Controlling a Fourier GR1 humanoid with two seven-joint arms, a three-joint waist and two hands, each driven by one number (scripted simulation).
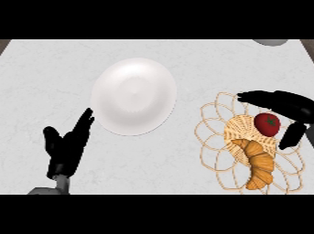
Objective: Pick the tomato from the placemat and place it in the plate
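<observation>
Tomato: round and red, no long axis to speak of, its green stem scar facing up toward the viewer; it sits on the woven centre of the wicker placemat, apart from the plate. Left hand: at the lower left, open, fingers straight and pointing up-right, fingertips right by the plate's left edge. Plate: white, bare, left of the placemat. Croissant: golden, lying just below the tomato, long axis running down the mat. Right hand: open, fingers spread above the tomato and thumb to its right, bracketing it; contact cannot be made out. Counter: pale marble; a grey object is cut off at the top edge.
</observation>
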